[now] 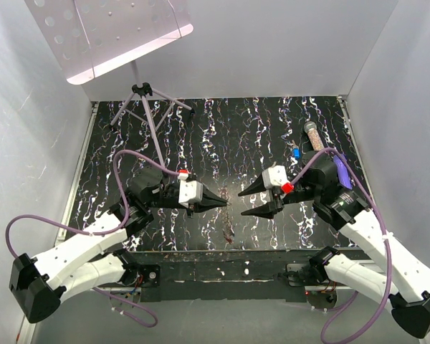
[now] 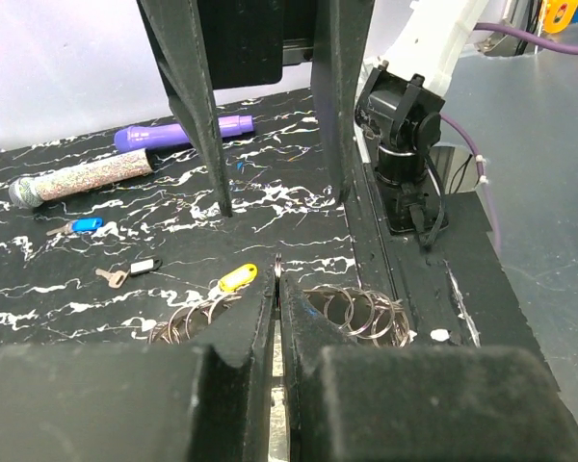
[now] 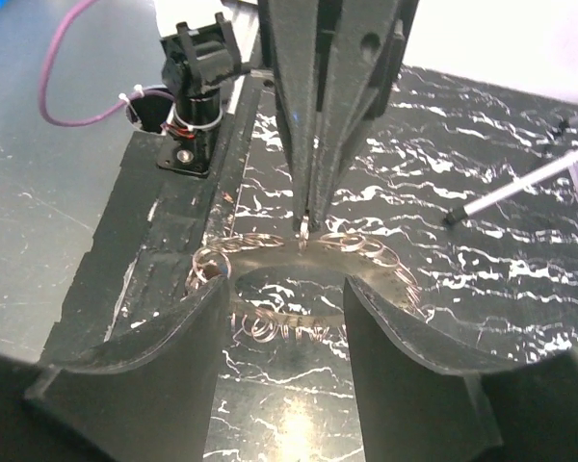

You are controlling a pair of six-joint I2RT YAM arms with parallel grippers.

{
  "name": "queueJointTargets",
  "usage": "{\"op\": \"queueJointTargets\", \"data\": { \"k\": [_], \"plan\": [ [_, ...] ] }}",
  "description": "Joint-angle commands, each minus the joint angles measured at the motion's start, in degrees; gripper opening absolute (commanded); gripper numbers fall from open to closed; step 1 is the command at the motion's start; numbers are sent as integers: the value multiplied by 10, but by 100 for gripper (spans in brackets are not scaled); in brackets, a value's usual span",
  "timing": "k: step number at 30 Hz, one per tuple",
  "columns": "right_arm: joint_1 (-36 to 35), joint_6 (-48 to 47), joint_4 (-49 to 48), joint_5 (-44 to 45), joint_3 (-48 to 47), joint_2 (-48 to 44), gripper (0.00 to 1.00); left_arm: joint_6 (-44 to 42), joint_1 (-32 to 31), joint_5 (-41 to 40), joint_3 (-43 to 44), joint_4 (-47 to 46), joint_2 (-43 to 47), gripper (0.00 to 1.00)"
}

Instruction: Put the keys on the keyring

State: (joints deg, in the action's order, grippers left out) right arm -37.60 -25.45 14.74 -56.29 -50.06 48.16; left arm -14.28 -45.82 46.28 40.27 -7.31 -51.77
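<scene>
2 arms meet over the black marbled mat (image 1: 272,129). The left gripper (image 2: 277,285) has its 2 fingers pressed together, and their tips appear to pinch 1 link of the keyring (image 2: 358,310), a chain of thin metal rings. The rings overlap too much to count. From the right wrist view the chain droops to both sides of that closed tip, in a loop hanging in the air well above the mat.

The right gripper (image 1: 242,203) faces it tip to tip with its 2 fingers spread wide, holding nothing. The chain lies between and just beyond them.

3 keys show in the left wrist view, all flat on the mat and off the rings. 1 yellow-headed key (image 2: 235,279) shows just beside the chain. 1 dark-headed key (image 2: 143,267) is near it. 1 blue-headed key (image 2: 83,226) lies further back.

Behind the keys lie 1 purple marker (image 2: 178,133) and 1 glittery microphone, close together. 1 small tripod (image 1: 149,107) stands at the far left of the mat.
</scene>
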Motion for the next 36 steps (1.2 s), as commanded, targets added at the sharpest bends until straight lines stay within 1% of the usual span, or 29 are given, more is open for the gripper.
{"op": "queueJointTargets", "data": {
  "k": [1, 3, 10, 13, 18, 19, 25, 31, 36],
  "plan": [
    [3, 36, -31, 56, 8, -14, 60, 29, 5, 24, 13, -59, 0, 0],
    [3, 35, -27, 54, 11, -19, 60, 44, 6, 27, 10, -74, -2, 0],
    [3, 12, -21, 8, 19, -25, 57, 92, 6, 32, -11, -129, -6, 0],
    [3, 12, -31, -9, 21, -22, 53, 108, 6, 28, -19, -150, -5, 0],
    [3, 36, -66, -31, 25, -16, 43, 138, 8, 22, -39, -210, -13, 0],
    [3, 42, -74, -33, 27, -15, 42, 158, 8, 21, -43, -221, -15, 0],
    [3, 73, -111, -30, 30, -5, 37, 209, 7, 7, -67, -303, -25, 0],
    [3, 105, -139, -32, 32, 5, 31, 229, 7, -7, -85, -339, -26, 0],
    [3, 121, -142, -37, 27, 14, 27, 241, 8, -26, -102, -368, -21, 0]
  ]
}}
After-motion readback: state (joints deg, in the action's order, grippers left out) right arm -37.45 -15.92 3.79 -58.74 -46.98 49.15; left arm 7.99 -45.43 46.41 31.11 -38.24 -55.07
